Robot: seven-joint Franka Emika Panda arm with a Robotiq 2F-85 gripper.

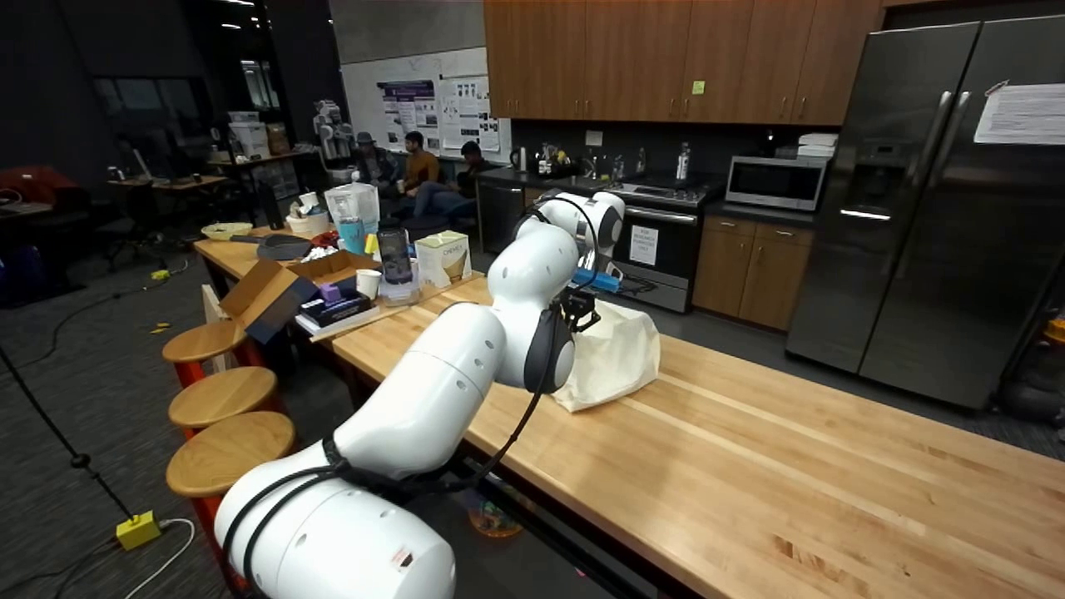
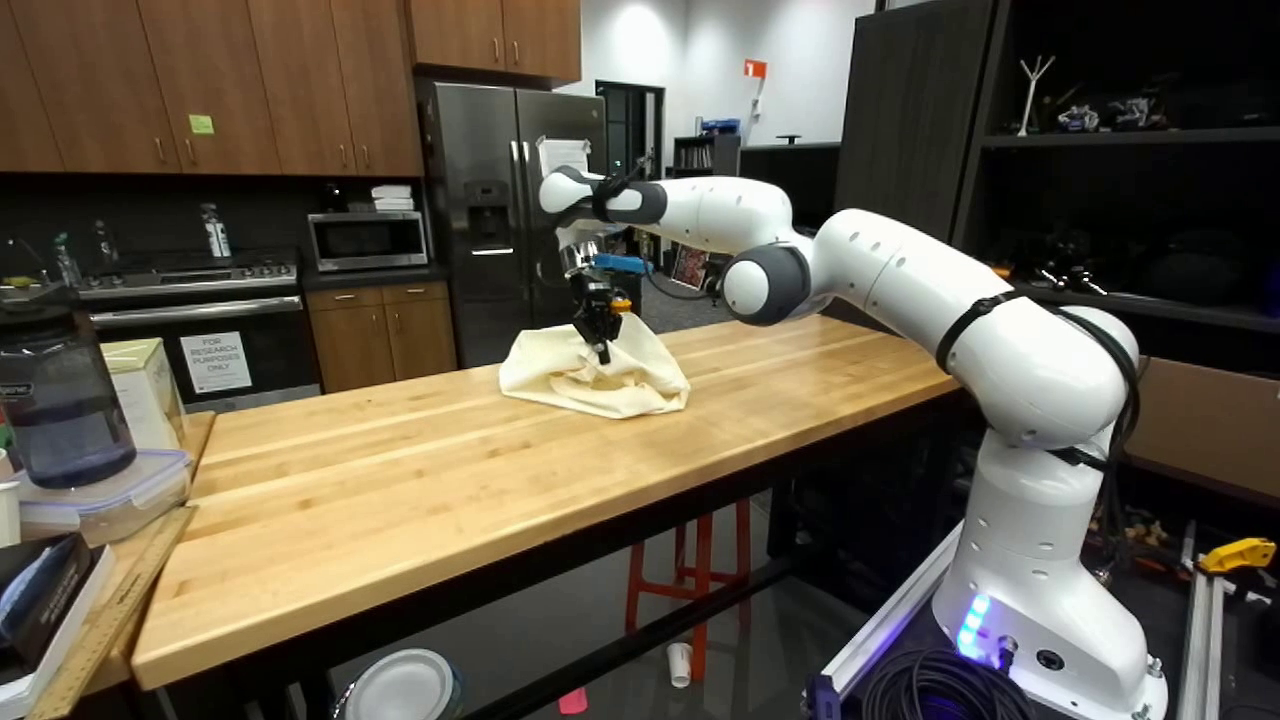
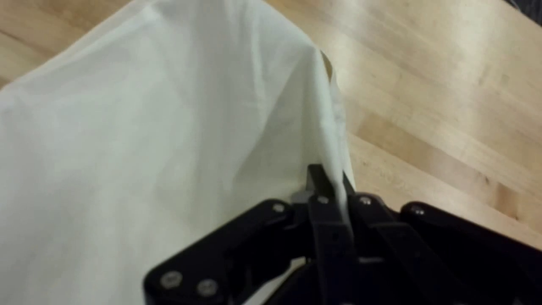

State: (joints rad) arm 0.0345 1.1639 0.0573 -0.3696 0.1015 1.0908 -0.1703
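A cream cloth (image 2: 540,372), possibly a fabric bag, lies crumpled on the wooden table (image 2: 420,470) in an exterior view. My gripper (image 2: 603,352) points down into it from above. In the wrist view the gripper (image 3: 332,176) is shut on a raised fold, which runs up between the black fingers (image 3: 318,180). The rest of the cloth (image 3: 139,135) spreads out to the left of the jaws. From the opposite side, the cloth (image 1: 620,358) rises in a peak towards the gripper, whose fingertips are partly hidden there in the cloth.
At one table end stand a Chemex box (image 1: 443,258), a blender jar (image 1: 395,258), a white cup (image 1: 368,283) and an open cardboard box (image 1: 274,291). Wooden stools (image 1: 229,453) line the table's side. A fridge (image 1: 915,208) and stove (image 1: 657,241) stand behind.
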